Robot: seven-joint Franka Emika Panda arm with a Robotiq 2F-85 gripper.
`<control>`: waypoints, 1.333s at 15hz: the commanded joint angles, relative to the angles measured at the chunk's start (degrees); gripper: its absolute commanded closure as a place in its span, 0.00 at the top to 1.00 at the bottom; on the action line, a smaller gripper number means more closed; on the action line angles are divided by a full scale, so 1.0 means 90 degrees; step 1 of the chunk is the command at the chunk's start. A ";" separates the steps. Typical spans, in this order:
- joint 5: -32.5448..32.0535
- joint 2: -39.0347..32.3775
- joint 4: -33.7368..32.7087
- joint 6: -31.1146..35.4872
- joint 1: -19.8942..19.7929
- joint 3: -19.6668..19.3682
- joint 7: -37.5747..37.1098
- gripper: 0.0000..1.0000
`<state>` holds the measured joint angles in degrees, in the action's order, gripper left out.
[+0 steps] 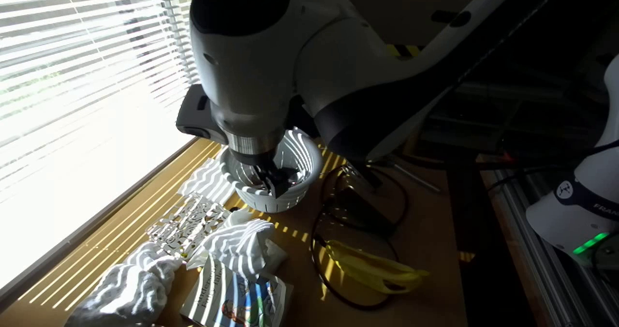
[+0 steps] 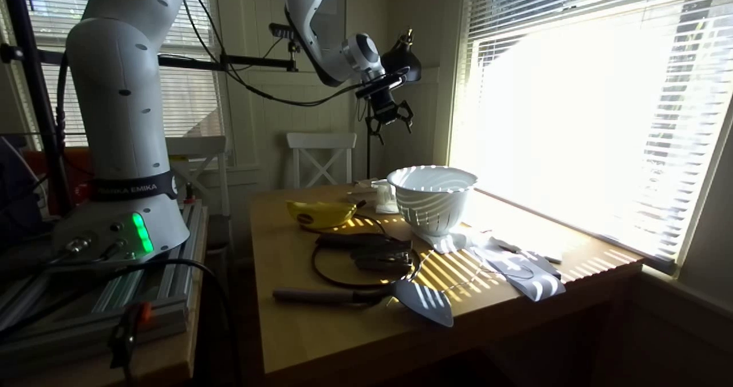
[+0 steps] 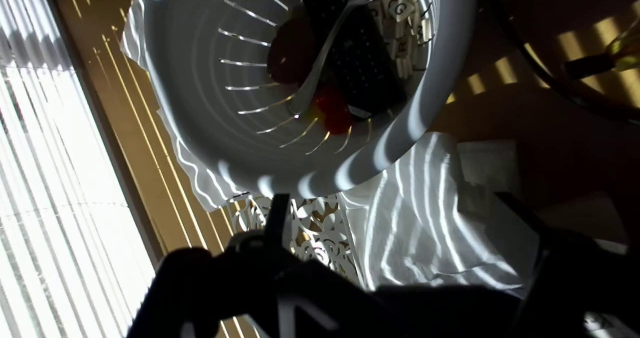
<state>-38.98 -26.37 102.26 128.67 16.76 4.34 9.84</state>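
A: Gripping anything with the end effector?

B: Gripping nothing; spreading both fingers wide and hanging high over the tabletop, touching no object.

A: Finding the white colander where?

B: Seeing it upright on the tabletop, below and right of the end effector in an exterior view, and making out a spoon, a black remote control and letter tiles inside.

A: Carrying out which step?

B: Probably only positioning, not yet gripping. Framing a crumpled white cloth or bag between the fingers in the wrist view, and likely calling for careful aligning before any lowering.

A: Minding which edges?

B: Minding the rim, the window blinds on the right and the spatula at the near edge. Finding open air above the rim, but overlapping a black lamp in an exterior view, at unclear depth.
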 commanded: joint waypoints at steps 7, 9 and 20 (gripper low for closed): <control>0.0588 0.0029 0.0838 0.1016 -0.0713 -0.0072 -0.0622 1.00; 0.1630 -0.0044 0.0643 0.1155 -0.1033 0.0151 -0.0422 1.00; 0.4496 -0.0848 -0.0053 0.1273 -0.2076 -0.0005 -0.0576 1.00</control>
<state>-4.57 -30.00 105.02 139.01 0.52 3.74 5.08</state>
